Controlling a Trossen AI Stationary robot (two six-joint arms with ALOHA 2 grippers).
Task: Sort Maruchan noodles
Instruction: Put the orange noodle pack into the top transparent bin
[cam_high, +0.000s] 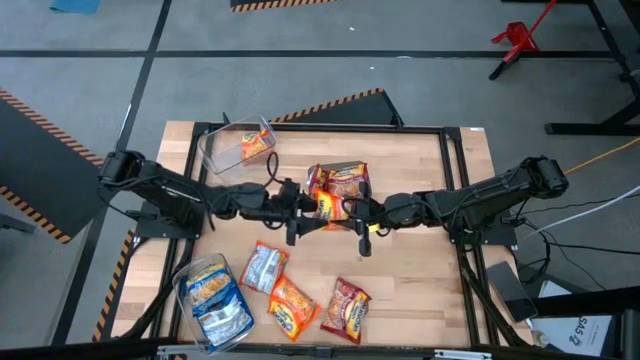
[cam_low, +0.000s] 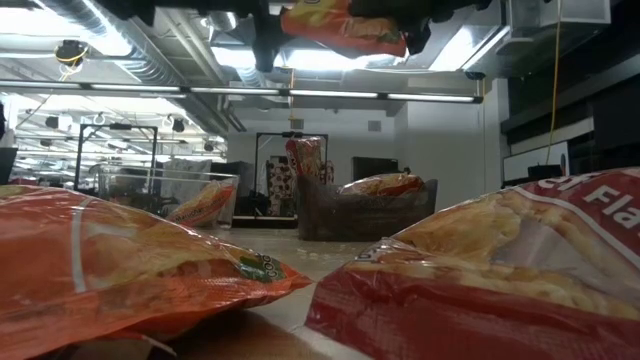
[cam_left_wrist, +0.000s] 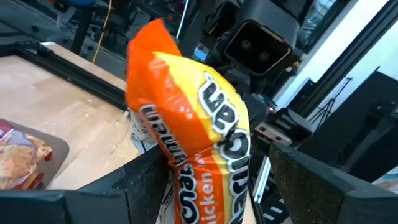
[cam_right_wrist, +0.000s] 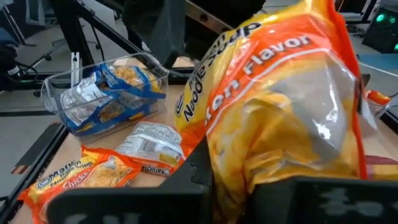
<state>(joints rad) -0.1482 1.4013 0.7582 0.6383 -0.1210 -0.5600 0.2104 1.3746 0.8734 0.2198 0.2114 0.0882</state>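
Risk, as I read it from above: right gripper (cam_high: 358, 213) clamps one orange packet (cam_high: 326, 206), left gripper still part open around it, over the pale wooden table (cam_high: 420, 270) on a grey workshop floor; the low view shows it aloft, and the right wrist view shows slick film pinched, so a pull might tear or drop it.

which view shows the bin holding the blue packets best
The right wrist view: the clear bin sits unobstructed, walls and blue-and-white packets inside plain. The high view shows it small at the table's near left corner. The low and left wrist views don't show it.
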